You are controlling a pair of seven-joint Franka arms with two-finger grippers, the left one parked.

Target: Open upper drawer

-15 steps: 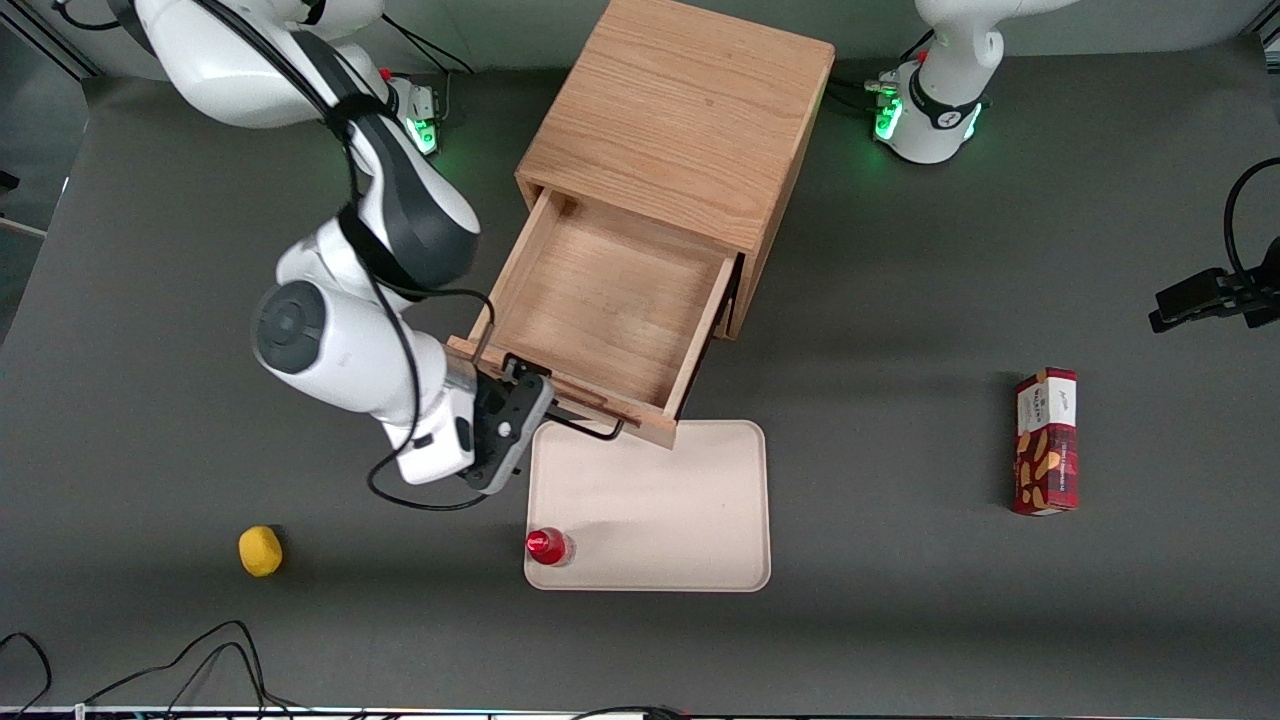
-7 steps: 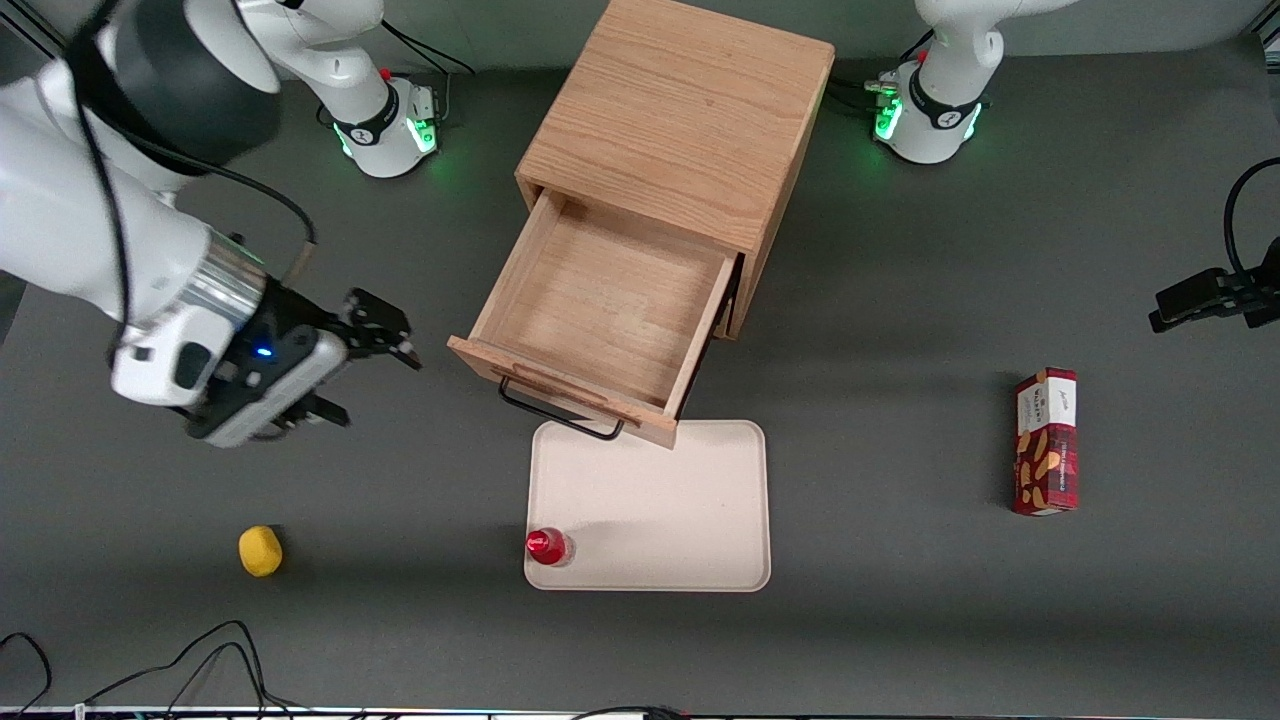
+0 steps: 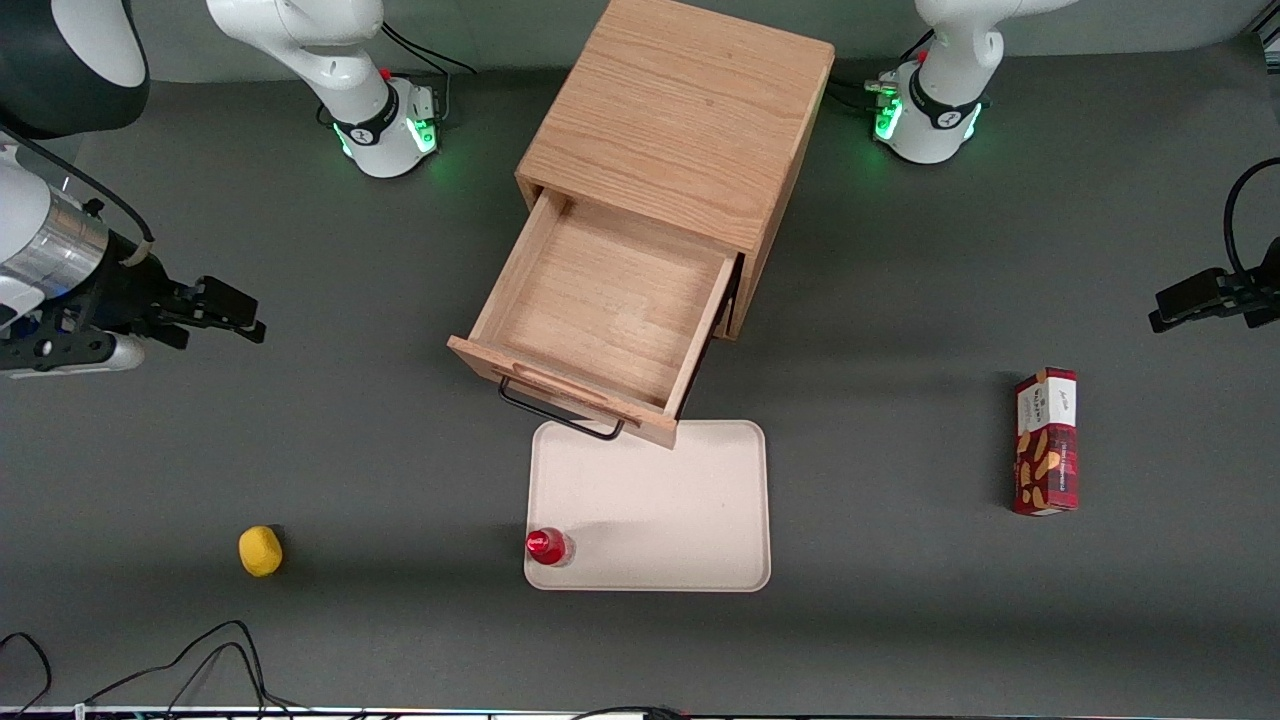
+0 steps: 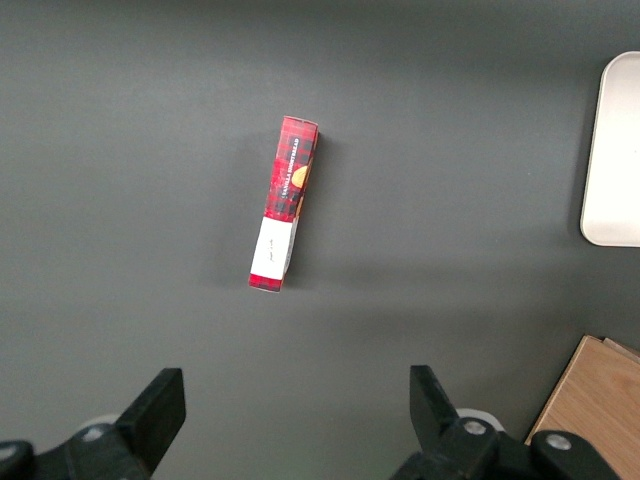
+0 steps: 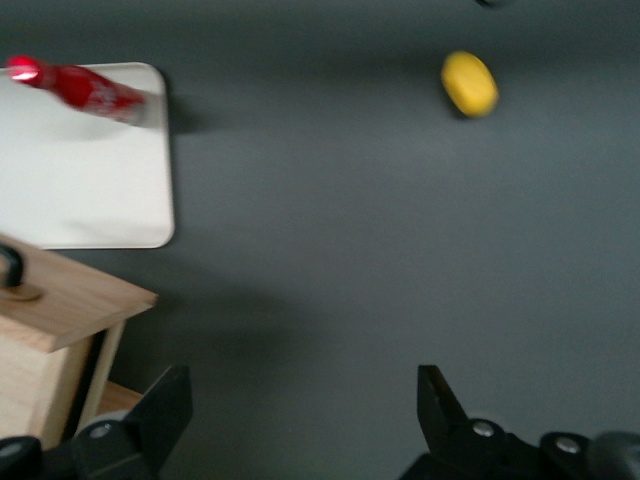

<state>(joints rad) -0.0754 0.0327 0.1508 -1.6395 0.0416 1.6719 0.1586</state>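
The upper drawer point(image 3: 600, 300) of the light oak cabinet point(image 3: 680, 110) stands pulled far out, its box bare inside. Its black wire handle point(image 3: 560, 415) hangs over the edge of a tray. My gripper point(image 3: 240, 312) hovers above the dark table toward the working arm's end, well away from the drawer. It is open with nothing between its fingers. In the right wrist view the gripper point(image 5: 300, 400) spreads wide over bare table, and a corner of the drawer front point(image 5: 70, 300) shows beside it.
A cream tray point(image 3: 650, 500) lies in front of the drawer, with a small red bottle point(image 3: 547, 546) at its corner. A yellow lemon-like object point(image 3: 260, 551) sits nearer the front camera. A red snack box point(image 3: 1046, 440) lies toward the parked arm's end.
My gripper was at the drawer handle a second ago. It has let go and swung away toward the working arm's end of the table. The drawer has stayed open and still.
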